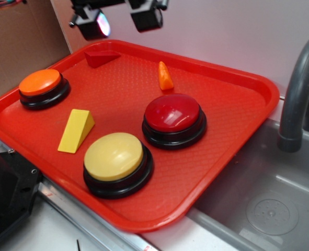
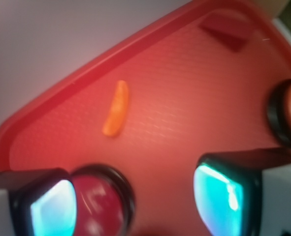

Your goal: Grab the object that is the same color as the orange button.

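Now our tool (image 1: 120, 21) hangs wide open and empty at 12 o'clock; descending carelessly, we might bump the orange carrot piece.

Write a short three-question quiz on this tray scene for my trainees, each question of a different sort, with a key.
1. True or false: the gripper holds the orange carrot piece.
2. Which button is nearest the carrot piece: A) orange button B) red button C) yellow button?
3. Fill in: the yellow wedge lies on the red ____.

Key: 1 false; 2 B; 3 tray.
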Robot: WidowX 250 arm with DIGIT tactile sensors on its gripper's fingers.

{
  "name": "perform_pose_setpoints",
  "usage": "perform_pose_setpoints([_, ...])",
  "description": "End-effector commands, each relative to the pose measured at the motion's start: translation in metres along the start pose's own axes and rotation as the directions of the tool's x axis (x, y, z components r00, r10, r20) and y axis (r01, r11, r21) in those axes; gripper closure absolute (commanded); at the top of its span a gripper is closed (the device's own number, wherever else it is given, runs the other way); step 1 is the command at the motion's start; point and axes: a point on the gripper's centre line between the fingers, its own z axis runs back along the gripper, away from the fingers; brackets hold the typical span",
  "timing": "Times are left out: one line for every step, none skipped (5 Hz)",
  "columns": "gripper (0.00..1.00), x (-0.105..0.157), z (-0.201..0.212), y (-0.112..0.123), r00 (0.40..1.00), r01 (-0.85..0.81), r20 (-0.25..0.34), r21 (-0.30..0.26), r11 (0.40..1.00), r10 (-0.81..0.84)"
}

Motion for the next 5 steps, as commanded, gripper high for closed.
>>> perform_pose_setpoints([0.0, 0.026, -0.009, 0.0, 0.999, -0.023, 0.038, -0.008, 1.0, 0.023])
perform_pose_setpoints([0.0, 0.026, -0.009, 0.0, 0.999, -0.023, 0.038, -0.008, 1.0, 0.023])
perform_pose_setpoints([0.0, 0.026, -0.009, 0.0, 0.999, -0.023, 0.038, -0.008, 1.0, 0.023])
perform_pose_setpoints([0.0, 0.009, -0.033, 0.008, 0.998, 0.066, 0.027, -0.052, 0.996, -0.065])
perform_pose_setpoints([0.0, -0.006, -0.041, 0.011, 0.991, 0.137, 0.011, -0.045, 0.989, -0.137])
